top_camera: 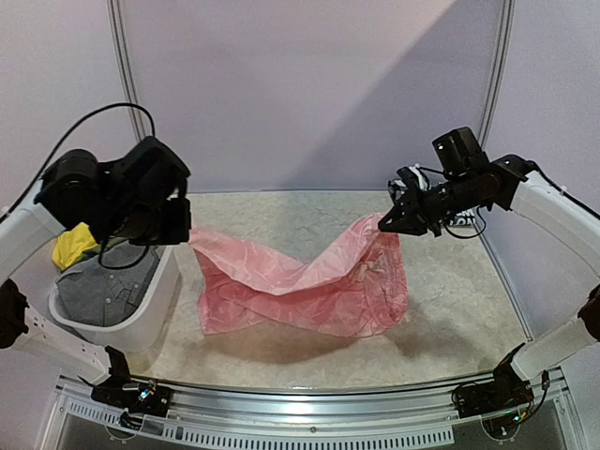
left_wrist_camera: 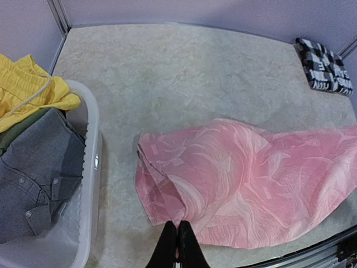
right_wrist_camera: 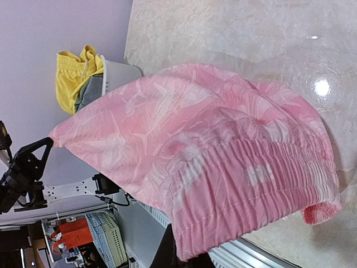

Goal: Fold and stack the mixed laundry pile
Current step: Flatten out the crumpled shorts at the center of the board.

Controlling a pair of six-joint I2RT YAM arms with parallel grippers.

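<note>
A thin pink lettered garment (top_camera: 300,286) hangs stretched between both grippers, and its middle sags onto the table. My left gripper (top_camera: 186,231) is shut on its left corner; in the left wrist view the black fingertips (left_wrist_camera: 178,241) pinch the near edge of the pink cloth (left_wrist_camera: 251,184). My right gripper (top_camera: 387,224) is shut on the right corner, held up. In the right wrist view the gathered pink band (right_wrist_camera: 251,184) drapes over that gripper, and only a dark finger (right_wrist_camera: 167,254) shows. A folded black-and-white checked shirt (left_wrist_camera: 324,71) lies at the table's far right corner.
A white plastic basket (top_camera: 141,314) stands at the left edge of the table. It holds a yellow garment (left_wrist_camera: 28,89) and a grey buttoned one (left_wrist_camera: 36,178). The walls of the enclosure rise behind the table, and a metal rail (top_camera: 309,408) runs along the near edge.
</note>
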